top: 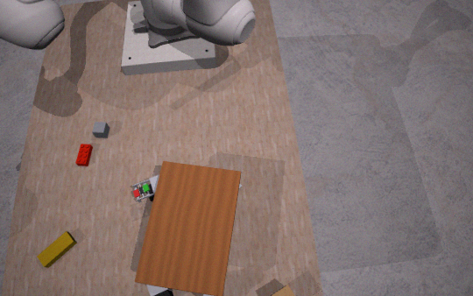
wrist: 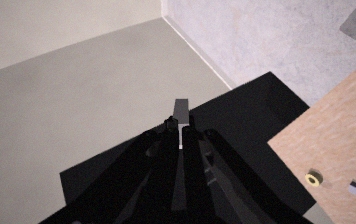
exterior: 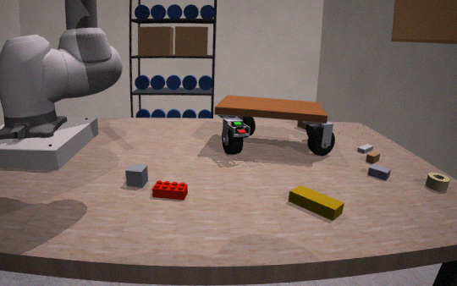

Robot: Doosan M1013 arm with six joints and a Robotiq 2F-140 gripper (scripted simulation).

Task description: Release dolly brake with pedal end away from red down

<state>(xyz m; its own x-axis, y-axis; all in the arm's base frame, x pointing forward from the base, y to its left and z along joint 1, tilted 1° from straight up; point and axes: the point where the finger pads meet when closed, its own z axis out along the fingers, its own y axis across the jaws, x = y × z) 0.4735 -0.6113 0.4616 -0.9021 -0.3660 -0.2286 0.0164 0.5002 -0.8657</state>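
The dolly (top: 188, 228) has a brown wooden deck and black caster wheels; it stands on the table, also seen in the exterior view (exterior: 271, 107). Its front-left caster (exterior: 233, 135) carries a brake pedal with a green end (exterior: 237, 123) and a red end (exterior: 241, 131). The red end sits lower than the green end. From above the pedal (top: 142, 190) sticks out at the deck's left edge. My gripper (wrist: 182, 108) shows only in the wrist view, fingers shut on nothing, high up and off the table's side, far from the dolly.
A grey cube (exterior: 136, 175), a red studded brick (exterior: 170, 189) and a yellow block (exterior: 316, 202) lie in front of the dolly. Small blocks (exterior: 378, 171) and a tape ring (exterior: 437, 182) lie at the right. The arm's base (exterior: 42, 144) stands at the left.
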